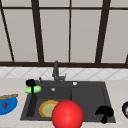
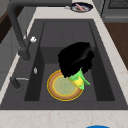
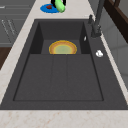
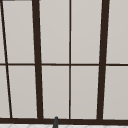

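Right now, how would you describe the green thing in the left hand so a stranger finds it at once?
Start at the dark sink. At its back left corner the left hand is curled round a green object, long and rounded. Nothing else nearby is light green; the blue plate sits on the counter further left.

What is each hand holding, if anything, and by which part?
The left hand grips a green object near its middle. The right hand holds nothing.
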{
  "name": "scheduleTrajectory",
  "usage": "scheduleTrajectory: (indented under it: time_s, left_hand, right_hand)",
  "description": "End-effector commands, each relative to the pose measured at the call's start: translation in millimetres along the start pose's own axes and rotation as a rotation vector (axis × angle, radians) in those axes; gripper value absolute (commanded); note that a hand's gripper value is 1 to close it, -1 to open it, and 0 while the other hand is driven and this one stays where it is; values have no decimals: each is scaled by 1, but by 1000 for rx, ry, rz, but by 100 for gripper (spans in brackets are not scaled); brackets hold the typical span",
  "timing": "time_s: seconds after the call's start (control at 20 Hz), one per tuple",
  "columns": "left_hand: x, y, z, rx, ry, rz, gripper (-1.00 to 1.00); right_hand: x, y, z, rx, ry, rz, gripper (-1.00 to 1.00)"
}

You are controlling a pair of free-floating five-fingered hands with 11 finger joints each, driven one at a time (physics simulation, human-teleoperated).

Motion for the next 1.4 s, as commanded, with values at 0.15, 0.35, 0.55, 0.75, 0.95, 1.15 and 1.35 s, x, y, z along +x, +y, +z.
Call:
scheduleTrajectory:
  time_s: [0.15,0.35,0.55,0.75,0.95,1.15,1.35]
  left_hand:
    - [14,9,50,-6,-11,-46,100]
    - [24,7,80,-11,-2,-47,100]
    - [31,5,113,-4,-5,-47,100]
    - [36,6,146,-8,0,-28,100]
    - [45,2,179,-6,-1,-29,100]
    - [58,-11,211,-5,3,-37,100]
    - [63,-26,246,11,-6,-24,100]
  right_hand:
    - [0,0,0,0,0,0,0]
    - [0,0,0,0,0,0,0]
    - [0,0,0,0,0,0,0]
    - [0,0,0,0,0,0,0]
    - [0,0,0,0,0,0,0]
    - [0,0,0,0,0,0,0]
    - [0,0,0,0,0,0,0]
